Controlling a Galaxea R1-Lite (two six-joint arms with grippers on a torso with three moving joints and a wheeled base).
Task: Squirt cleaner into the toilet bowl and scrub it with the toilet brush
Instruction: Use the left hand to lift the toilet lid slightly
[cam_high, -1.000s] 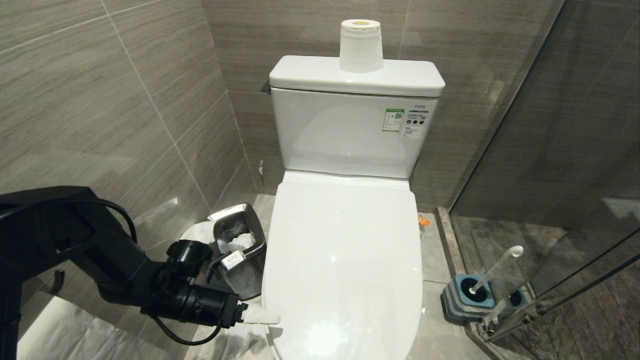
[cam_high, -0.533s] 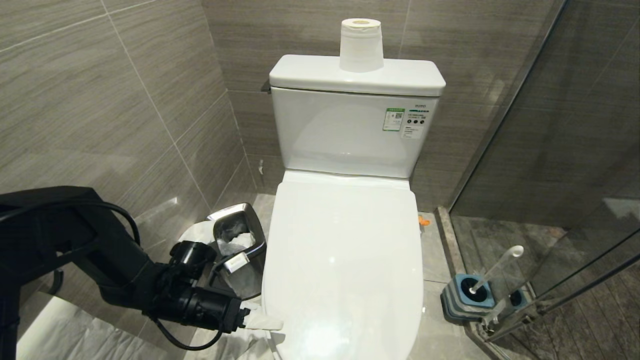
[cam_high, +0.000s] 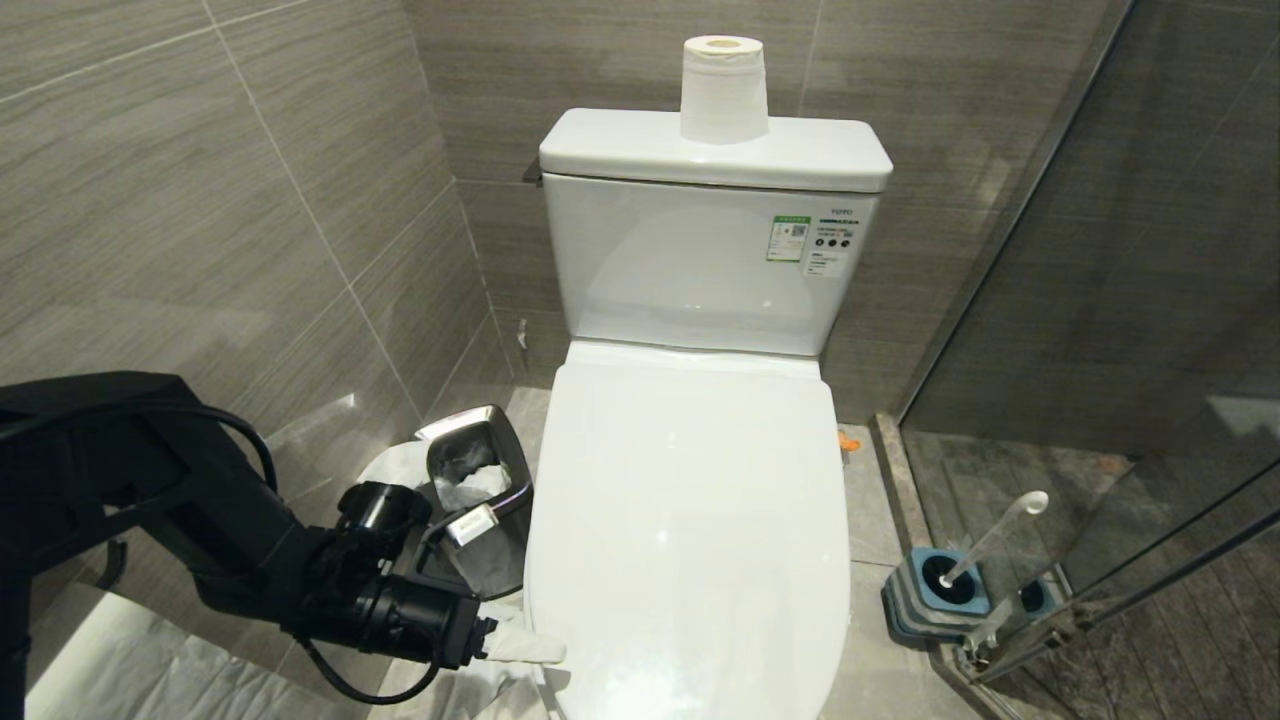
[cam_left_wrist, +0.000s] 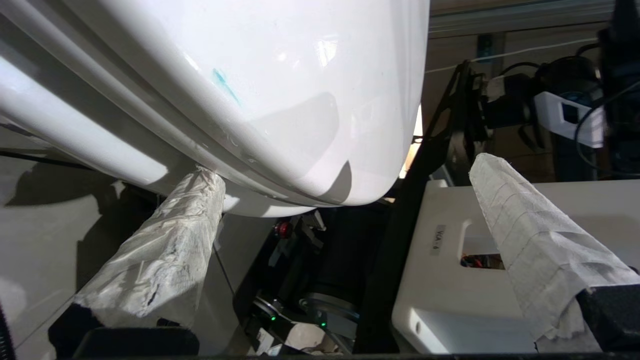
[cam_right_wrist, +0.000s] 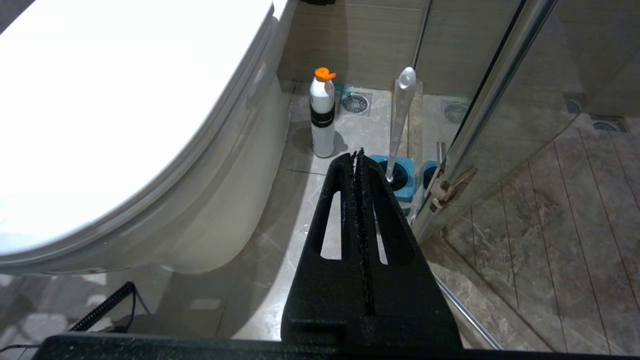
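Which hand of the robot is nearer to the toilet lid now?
Left. The left hand, open, is at the front left edge of the toilet lid. The right hand, shut, hangs apart from it, toward the toilet brush.

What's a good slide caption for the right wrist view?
Shut right pincer hangs beside the closed toilet, pointing toward the toilet brush and orange-capped bottle.
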